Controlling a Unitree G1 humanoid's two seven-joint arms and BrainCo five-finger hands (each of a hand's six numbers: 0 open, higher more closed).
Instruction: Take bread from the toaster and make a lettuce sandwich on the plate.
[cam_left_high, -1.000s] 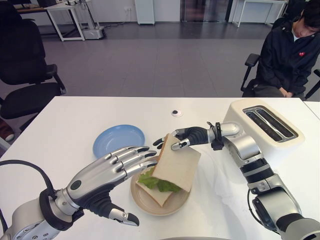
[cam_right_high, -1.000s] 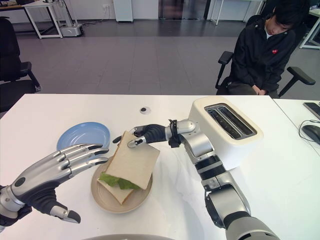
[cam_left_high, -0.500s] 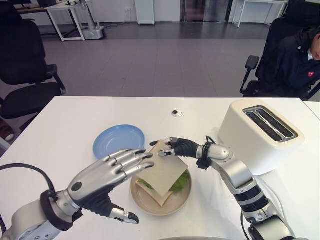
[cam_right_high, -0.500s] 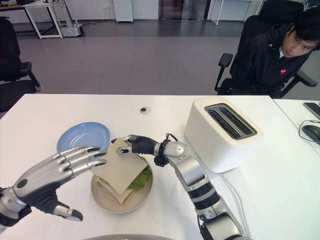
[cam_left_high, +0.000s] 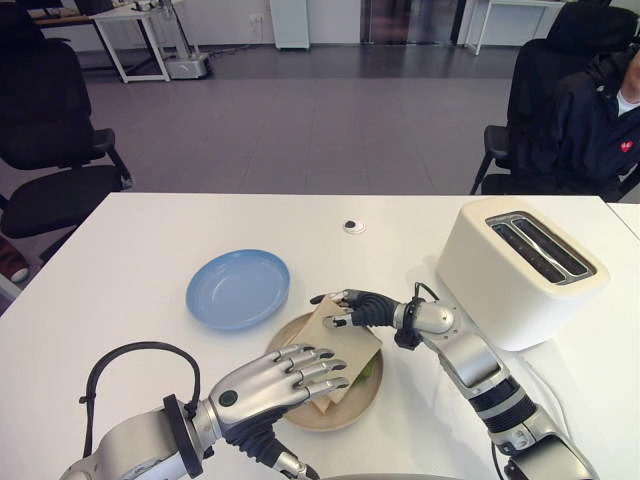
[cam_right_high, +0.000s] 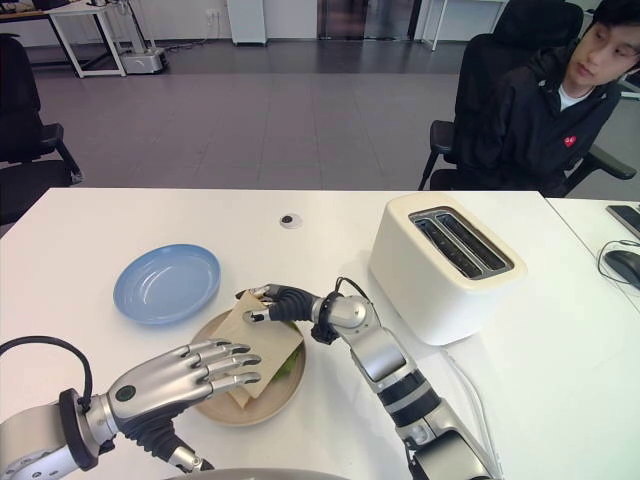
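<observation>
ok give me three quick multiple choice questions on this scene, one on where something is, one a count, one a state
1. Where is the blue plate relative to the tan plate?
A) on the robot's left and farther back
B) directly on its right
C) stacked beneath it

2. How many slots does the toaster have on top?
A) one
B) two
C) four

3. What is the right hand doing?
A) hanging open, holding nothing
B) reaching into a slot
C) gripping the far corner of the top bread slice

Answers: 1 A, it lies left of and behind the tan plate. 2 B, two long slots show side by side. 3 C, the hand is closed on that corner.
</observation>
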